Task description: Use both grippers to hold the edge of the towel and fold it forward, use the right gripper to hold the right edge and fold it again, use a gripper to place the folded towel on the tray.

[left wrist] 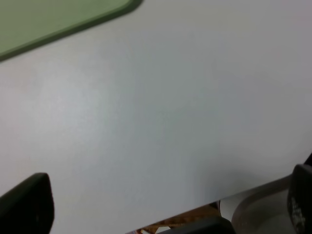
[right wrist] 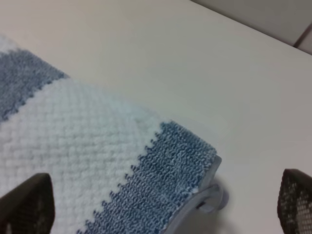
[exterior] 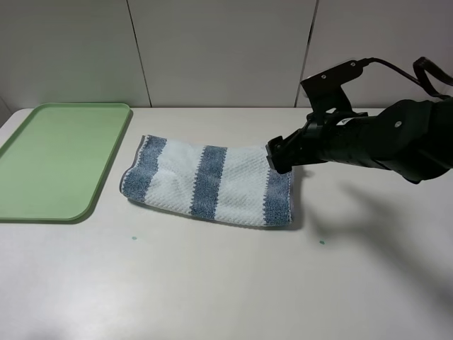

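Observation:
The striped towel (exterior: 212, 184) lies folded in half in the middle of the table, long side running left to right. Its grey hemmed edge (right wrist: 204, 195) shows at the right-hand corner. My right gripper (exterior: 279, 157) hovers just above that right end, open, with the towel (right wrist: 87, 146) below and between its two dark fingertips (right wrist: 24, 204); nothing is held. The green tray (exterior: 56, 159) sits bare at the far left. My left arm is out of the exterior high view. In the left wrist view the left gripper (left wrist: 163, 202) is open over bare table, a tray corner (left wrist: 48, 19) beyond it.
A panelled wall runs along the back edge of the table. Two small green specks (exterior: 133, 238) mark the tabletop in front of the towel. The left wrist view shows a table edge (left wrist: 204, 207) close to the left gripper.

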{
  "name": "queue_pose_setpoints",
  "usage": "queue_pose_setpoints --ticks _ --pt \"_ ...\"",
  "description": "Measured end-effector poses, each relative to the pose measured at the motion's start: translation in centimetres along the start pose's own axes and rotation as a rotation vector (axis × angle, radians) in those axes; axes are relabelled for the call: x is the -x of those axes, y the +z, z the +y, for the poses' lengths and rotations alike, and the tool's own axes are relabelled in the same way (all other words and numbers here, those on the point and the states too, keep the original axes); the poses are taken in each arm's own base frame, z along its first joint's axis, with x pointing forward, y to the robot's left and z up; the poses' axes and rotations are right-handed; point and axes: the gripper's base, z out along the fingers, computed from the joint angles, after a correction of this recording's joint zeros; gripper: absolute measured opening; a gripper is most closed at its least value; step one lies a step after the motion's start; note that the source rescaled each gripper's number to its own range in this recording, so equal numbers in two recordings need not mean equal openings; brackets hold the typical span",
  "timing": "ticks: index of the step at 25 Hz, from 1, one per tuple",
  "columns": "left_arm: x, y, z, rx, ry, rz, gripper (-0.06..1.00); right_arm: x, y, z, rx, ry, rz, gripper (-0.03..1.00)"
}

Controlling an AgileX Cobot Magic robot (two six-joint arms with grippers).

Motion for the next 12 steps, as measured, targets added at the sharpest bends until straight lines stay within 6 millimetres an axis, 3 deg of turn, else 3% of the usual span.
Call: queue_pose_setpoints --ticks 12 --pt "0.02 0.00 0.00 0.000 0.000 -0.002 0.95 0.33 -0.03 -0.63 -0.065 0.218 -0.044 1.00"
